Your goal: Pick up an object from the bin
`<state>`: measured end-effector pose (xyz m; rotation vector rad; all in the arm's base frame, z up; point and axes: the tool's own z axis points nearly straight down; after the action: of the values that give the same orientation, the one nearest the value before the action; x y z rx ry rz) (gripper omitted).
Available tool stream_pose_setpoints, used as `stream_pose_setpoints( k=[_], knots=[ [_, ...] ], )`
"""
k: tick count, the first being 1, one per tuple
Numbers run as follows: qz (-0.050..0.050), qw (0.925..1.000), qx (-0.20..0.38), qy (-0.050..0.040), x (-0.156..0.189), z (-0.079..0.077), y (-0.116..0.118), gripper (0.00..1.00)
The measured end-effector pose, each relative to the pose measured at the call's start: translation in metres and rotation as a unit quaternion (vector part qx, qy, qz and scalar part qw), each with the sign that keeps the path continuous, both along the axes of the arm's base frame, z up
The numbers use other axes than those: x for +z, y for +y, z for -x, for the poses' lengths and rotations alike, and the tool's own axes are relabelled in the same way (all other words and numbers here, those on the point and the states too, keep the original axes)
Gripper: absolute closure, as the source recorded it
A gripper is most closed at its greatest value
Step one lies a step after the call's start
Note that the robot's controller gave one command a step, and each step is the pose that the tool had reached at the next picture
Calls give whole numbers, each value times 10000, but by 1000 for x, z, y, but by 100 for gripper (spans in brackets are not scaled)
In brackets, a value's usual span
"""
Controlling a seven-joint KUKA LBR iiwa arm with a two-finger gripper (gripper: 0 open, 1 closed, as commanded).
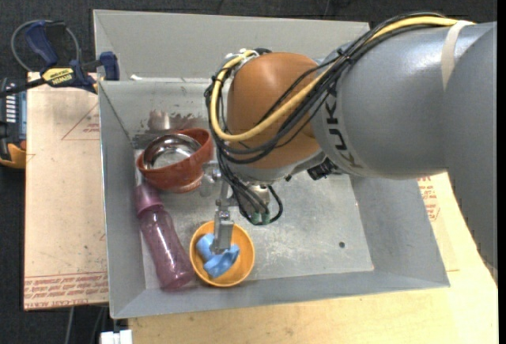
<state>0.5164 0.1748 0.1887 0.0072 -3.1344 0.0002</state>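
Gripper point(224, 238) dips into small orange bowl point(247, 257) at bin's 7 o'clock, over blue lump point(221, 262) inside, pink bottle point(162, 243) at bowl's 9 o'clock; claw state: cannot tell.

You had a small orange bowl point(243, 254) sitting upright near the bin's point(316, 232) front wall, a crumpled blue piece point(218, 261) lying inside it.
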Motion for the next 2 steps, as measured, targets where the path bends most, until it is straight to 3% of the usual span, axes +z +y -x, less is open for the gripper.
stream_pose_setpoints(
  k=[1,2],
  knots=[
    [-7,10000,-25,-36,5,-2,-1,0],
    [-15,9999,121,-42,-119,18,-24,0]
  ],
)
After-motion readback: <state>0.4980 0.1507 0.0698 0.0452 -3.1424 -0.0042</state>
